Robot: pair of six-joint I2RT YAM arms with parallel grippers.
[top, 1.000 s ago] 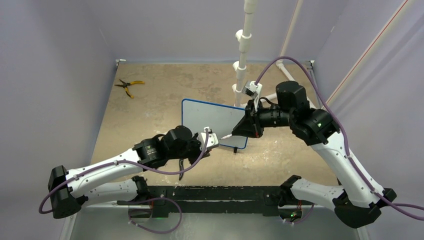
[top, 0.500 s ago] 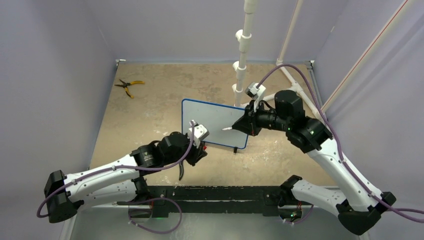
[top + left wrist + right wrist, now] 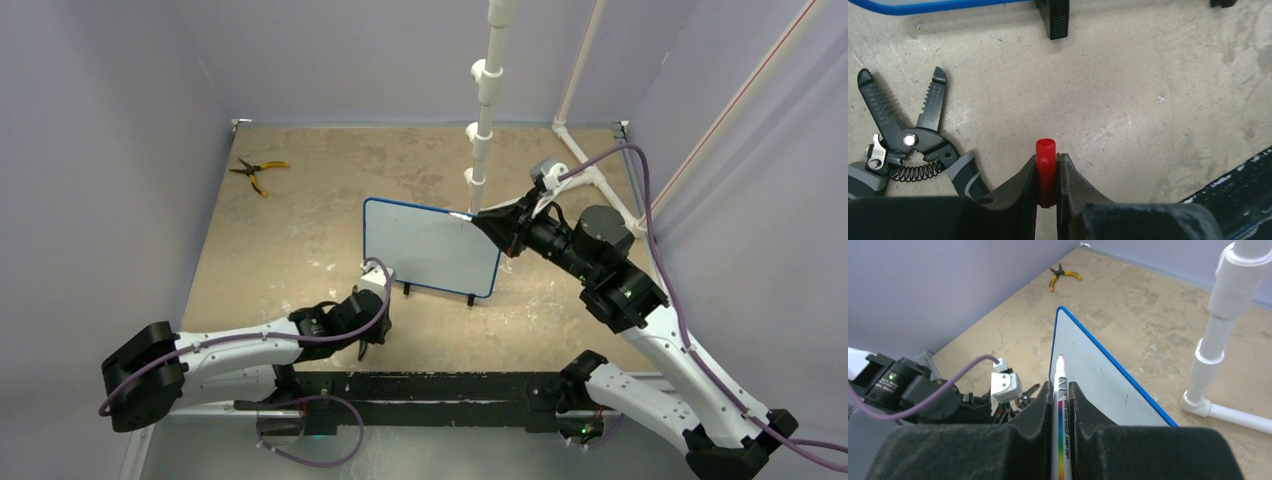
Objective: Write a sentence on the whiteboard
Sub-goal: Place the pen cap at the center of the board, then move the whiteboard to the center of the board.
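A: Tan, mottled table (image 3: 300,230) first, under everything. Mid-table, the whiteboard (image 3: 425,245): upright on small black feet, blue-framed, white face toward the arms.

B: Behind its right end, a white pipe stand (image 3: 483,110), rising out of the top view.

A: Grippers next: the right gripper (image 3: 1060,387) up at the board's top right corner, the left gripper (image 3: 1048,160) low over the table, just in front of the board's left end.

B: Both closed on something. In the right one, a marker (image 3: 1060,405), white barrel with a rainbow stripe, pinched tight between the fingers. Tip right at the frame's top edge. Touching or just off? Cannot tell from either view.

A: Lying open beside the left fingers, apart from them: grey-handled wire strippers (image 3: 908,140). Far back by the left wall, yellow-handled pliers (image 3: 258,172), well away from both arms.

B: Smallest last: a red cap (image 3: 1046,170), clamped between the left fingers, its end poking out past the tips.
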